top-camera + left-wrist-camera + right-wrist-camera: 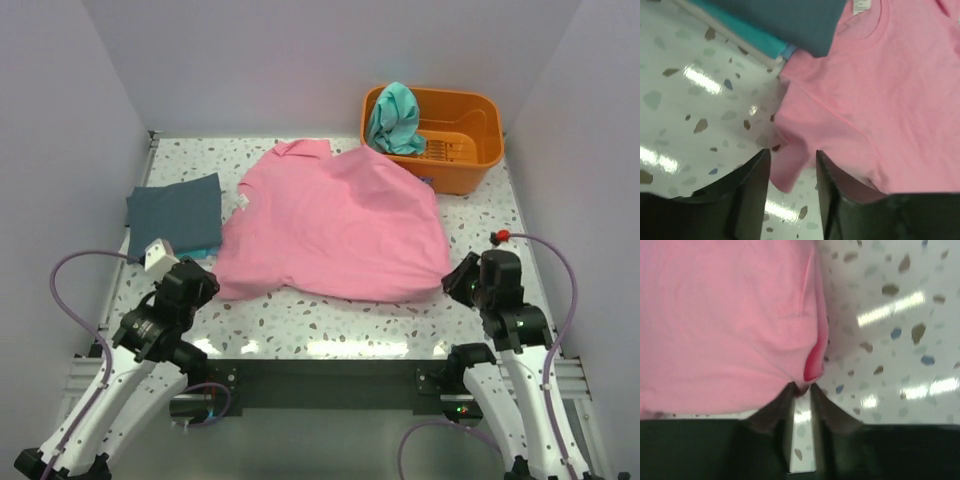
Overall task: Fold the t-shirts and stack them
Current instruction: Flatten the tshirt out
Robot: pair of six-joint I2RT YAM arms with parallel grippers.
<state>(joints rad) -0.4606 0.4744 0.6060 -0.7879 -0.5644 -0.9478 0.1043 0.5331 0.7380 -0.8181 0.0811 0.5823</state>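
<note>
T-shirts: at least four; pink t-shirt [335, 225] centre, slate t-shirt [175, 212] folded left atop more, teal t-shirt [393, 118] in orange basket [470, 165] upper right.
Left gripper [792, 155]: slightly open hovering near pink sleeve, not pinching.
Right gripper [801, 386]: barely parted, hem at tips.
Room: table [330, 325] strip below hem.

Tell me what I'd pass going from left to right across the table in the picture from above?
Folded blue-grey shirt → spread-out pink shirt → orange basket, which has a teal shirt hanging over its left end.
</note>
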